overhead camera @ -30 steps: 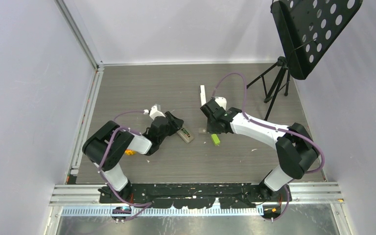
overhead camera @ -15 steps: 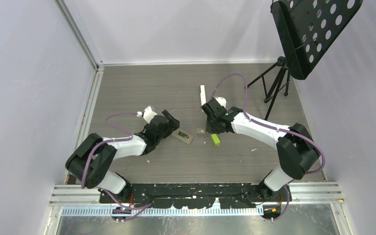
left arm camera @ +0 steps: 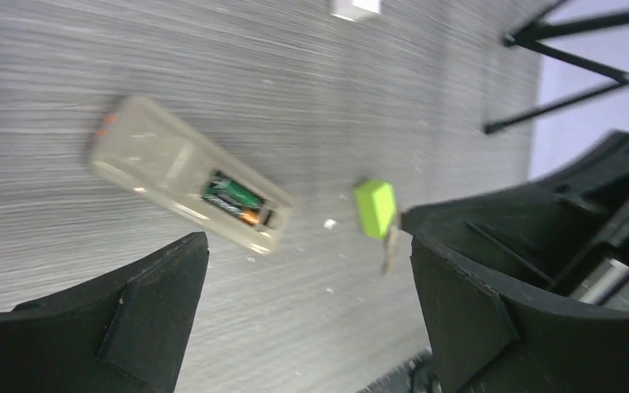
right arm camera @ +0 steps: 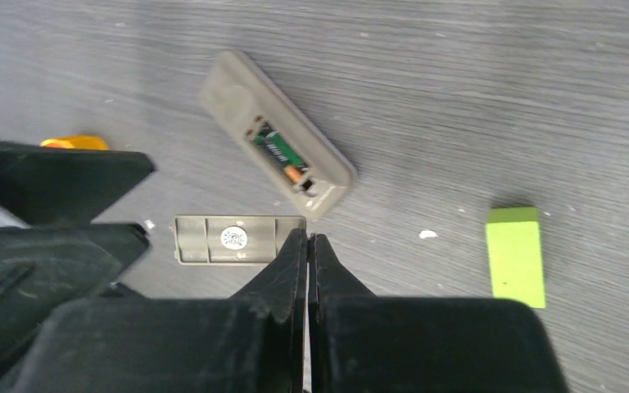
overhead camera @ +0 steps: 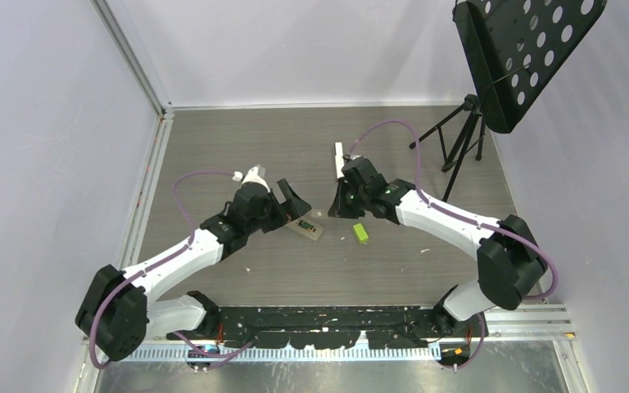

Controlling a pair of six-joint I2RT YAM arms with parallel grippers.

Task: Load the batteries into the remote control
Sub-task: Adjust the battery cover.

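The grey wood-grain table [overhead camera: 213, 164] carries all items but the battery cover. A black perforated music stand [overhead camera: 524, 49] on a tripod stands at its far right corner. The left arm [overhead camera: 180, 258] and the right arm [overhead camera: 450, 217] both reach toward the middle of the table. The left gripper [left arm camera: 307, 246] is above the table just beside the remote control [right arm camera: 231, 92]; its jaws stand wide apart with nothing between them. The right gripper [right arm camera: 307, 241] has its fingers closed on the end of the battery cover. In the right wrist view its tips overlap the near edge of the battery cover [right arm camera: 213, 239]. The remote control lies flat on its face, between the two grippers, with its battery compartment uncovered. The cover is held above the table at the right gripper's fingertips. A green block [right arm camera: 516, 255] lies near the remote control, on the right arm's side. Two batteries [right arm camera: 277, 151], one green and one dark with an orange end, lie side by side in the compartment.
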